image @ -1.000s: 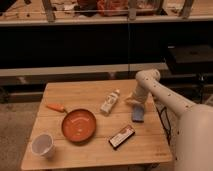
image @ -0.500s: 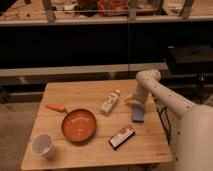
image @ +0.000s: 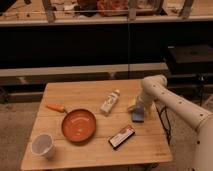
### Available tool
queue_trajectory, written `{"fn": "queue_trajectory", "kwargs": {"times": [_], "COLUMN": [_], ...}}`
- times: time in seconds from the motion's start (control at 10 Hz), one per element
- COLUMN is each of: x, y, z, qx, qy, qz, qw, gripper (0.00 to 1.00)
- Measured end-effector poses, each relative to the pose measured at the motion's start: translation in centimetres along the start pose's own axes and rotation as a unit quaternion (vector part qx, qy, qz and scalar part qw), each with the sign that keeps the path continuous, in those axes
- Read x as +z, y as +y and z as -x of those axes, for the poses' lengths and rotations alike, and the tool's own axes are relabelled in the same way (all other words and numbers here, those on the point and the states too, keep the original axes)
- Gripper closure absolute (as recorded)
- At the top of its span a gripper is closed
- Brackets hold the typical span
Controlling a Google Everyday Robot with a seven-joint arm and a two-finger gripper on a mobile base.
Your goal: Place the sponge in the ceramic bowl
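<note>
Sitting beneath tool (image: 135, 108) — small blue sponge (image: 138, 118)

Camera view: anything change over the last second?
Yes, the gripper shifted and turned slightly. The gripper stays low, right at the sponge, which lies on the table near its right edge. The ceramic bowl is in the same spot, empty.

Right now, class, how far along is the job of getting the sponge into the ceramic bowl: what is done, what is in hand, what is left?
Done: nothing yet; the ceramic bowl is empty. In hand: the gripper, open, sits just above the sponge, which lies flat on the table, towards its right edge. Left: grasp, lift, carry left, release into the bowl.
</note>
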Motion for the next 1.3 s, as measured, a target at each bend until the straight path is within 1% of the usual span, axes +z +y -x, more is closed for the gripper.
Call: {"fn": "queue_trajectory", "kwargs": {"times": [0.1,0.3,0.4,0.5,0.6,0.7,0.9,1.0,1.1,1.2,1.3], "x": [0.1,0.4,0.5,0.7,1.0,1.1,1.2,1.3,1.2,1.1,1.0], "y": [-0.4,-0.9,-0.9,-0.9,-0.9,-0.8,-0.8,-0.9,-0.8,-0.8,-0.8], "z": [0.3,0.5,0.5,0.6,0.7,0.7,0.6,0.6,0.6,0.6,0.6], "qx": [-0.013,-0.026,-0.029,-0.029,-0.029,-0.027,-0.022,-0.020,-0.020,-0.021,-0.022], "qy": [-0.001,-0.002,-0.002,-0.005,-0.008,-0.010,-0.009,-0.008,-0.007,-0.008,-0.008], "qz": [0.008,0.018,0.021,0.022,0.024,0.026,0.028,0.031,0.031,0.031,0.031], "qw": [0.9999,0.9995,0.9994,0.9993,0.9993,0.9993,0.9993,0.9993,0.9993,0.9993,0.9993], "gripper": [0.20,0.20,0.26,0.34,0.47,0.56,0.71,0.75,0.83,0.94,0.99]}}
